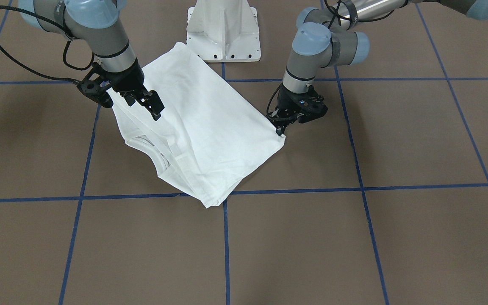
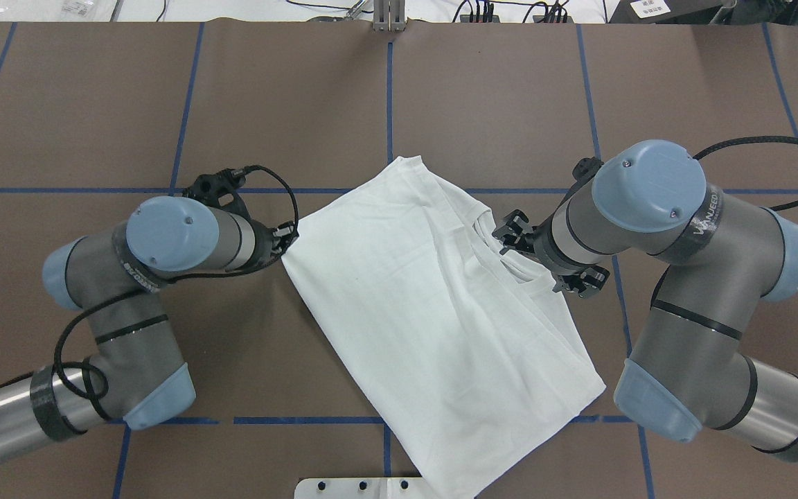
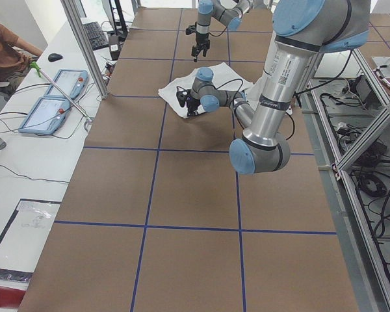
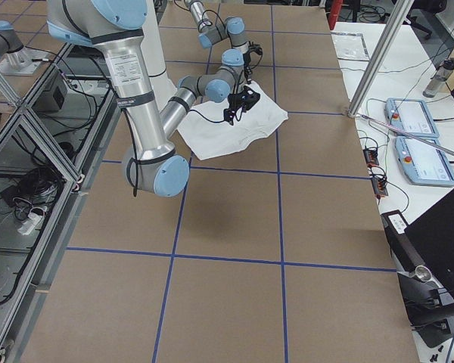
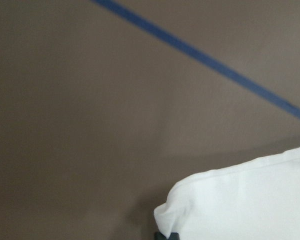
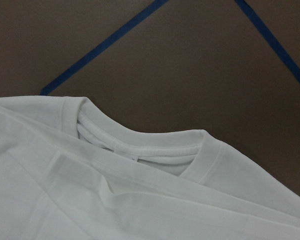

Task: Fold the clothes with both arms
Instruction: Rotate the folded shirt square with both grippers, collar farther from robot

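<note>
Jaws of your left gripper (image 1: 281,129) pinch one corner of the T-shirt (image 1: 210,127). Your right gripper (image 1: 144,106) hangs spread apart just above its collar (image 6: 155,152).

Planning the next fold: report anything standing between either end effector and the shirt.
Nothing visible does. The left end effector is at a corner of the shirt; the right end effector hangs over its opposite edge.

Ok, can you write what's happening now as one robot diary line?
shirt: partly folded | left gripper: at shirt corner, grip unclear | right gripper: open, near collar
</note>
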Tool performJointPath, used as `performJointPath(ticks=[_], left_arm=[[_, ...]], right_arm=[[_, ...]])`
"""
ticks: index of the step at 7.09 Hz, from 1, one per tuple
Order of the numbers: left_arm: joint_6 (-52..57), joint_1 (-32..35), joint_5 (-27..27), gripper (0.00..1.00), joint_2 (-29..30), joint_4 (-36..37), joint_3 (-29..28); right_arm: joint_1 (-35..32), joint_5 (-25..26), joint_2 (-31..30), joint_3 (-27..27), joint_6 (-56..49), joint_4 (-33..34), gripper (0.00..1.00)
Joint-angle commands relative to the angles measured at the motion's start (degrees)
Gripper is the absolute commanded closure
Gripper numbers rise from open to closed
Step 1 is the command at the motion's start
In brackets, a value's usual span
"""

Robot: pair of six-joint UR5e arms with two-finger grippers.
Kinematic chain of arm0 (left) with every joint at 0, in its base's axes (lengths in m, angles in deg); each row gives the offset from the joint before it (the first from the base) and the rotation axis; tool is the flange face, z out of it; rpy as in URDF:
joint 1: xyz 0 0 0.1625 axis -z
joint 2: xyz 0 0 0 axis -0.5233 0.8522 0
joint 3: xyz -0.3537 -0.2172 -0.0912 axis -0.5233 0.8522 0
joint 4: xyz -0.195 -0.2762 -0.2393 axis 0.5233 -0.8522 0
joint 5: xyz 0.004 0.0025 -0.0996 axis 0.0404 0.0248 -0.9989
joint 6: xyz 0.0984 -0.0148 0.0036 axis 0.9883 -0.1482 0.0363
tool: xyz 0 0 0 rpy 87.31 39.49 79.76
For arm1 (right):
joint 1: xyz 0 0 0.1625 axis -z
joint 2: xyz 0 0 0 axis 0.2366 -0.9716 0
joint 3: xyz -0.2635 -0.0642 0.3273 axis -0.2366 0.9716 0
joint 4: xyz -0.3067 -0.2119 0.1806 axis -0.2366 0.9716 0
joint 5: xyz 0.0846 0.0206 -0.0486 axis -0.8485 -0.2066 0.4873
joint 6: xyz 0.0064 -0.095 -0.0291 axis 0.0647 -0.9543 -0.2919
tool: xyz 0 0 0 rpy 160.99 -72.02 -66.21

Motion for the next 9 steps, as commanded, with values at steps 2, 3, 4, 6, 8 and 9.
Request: performJointPath(ticks=[2,3,4,6,8,9], left_arm=[[2.5,10.8,0.3,1.0,13.4,-19.5,-27.9],[5.8,12.5,0.3,1.0,15.8,-21.7,-32.1],[6.8,13.0,0.2,0.6,16.3,-21.9,-32.8],[7.7,13.3,-0.9,0.5,16.4,-23.1,-31.1],[7.5,14.4,-6.4,0.5,11.3,-22.6,-22.9],[7.5,14.4,-6.5,0.5,9.4,-22.5,-19.9]], right_arm=[[1.6,0.5,0.4,0.3,0.6,-3.9,0.0],[3.0,1.3,0.7,0.2,0.6,-5.3,0.0],[3.5,2.8,1.6,0.2,0.9,-5.3,0.0],[6.9,4.4,2.2,0.1,1.5,-5.4,0.0],[13.4,13.5,2.5,1.8,6.7,-5.3,0.0],[14.9,14.9,2.4,3.5,10.3,-5.4,0.0]])
